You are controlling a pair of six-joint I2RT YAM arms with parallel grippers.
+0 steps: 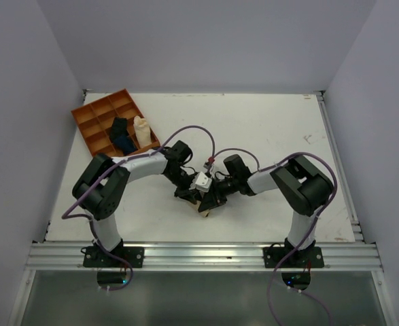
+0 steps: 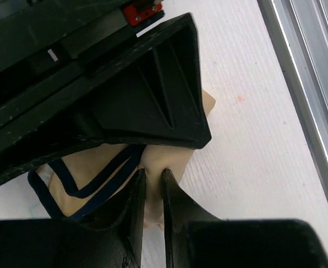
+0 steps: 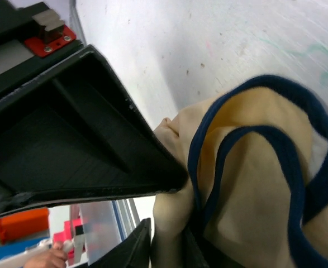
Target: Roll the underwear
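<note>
Your left claw [image 2: 172,159] pinches the soft beige cloth underwear [image 3: 253,184] with its dark edge band, bunched on the white table [image 1: 274,136]. No tidy roll shows yet; I judge most of the rolling remains.

Underwear [image 1: 203,208] largely hidden from above

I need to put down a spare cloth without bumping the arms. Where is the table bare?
The widest bare patch is the far right of the table, bordered by the orange tray, the right arm and the side rail. The front centre is crowded: the left gripper and right gripper meet there on the underwear, with cables looped above.
</note>
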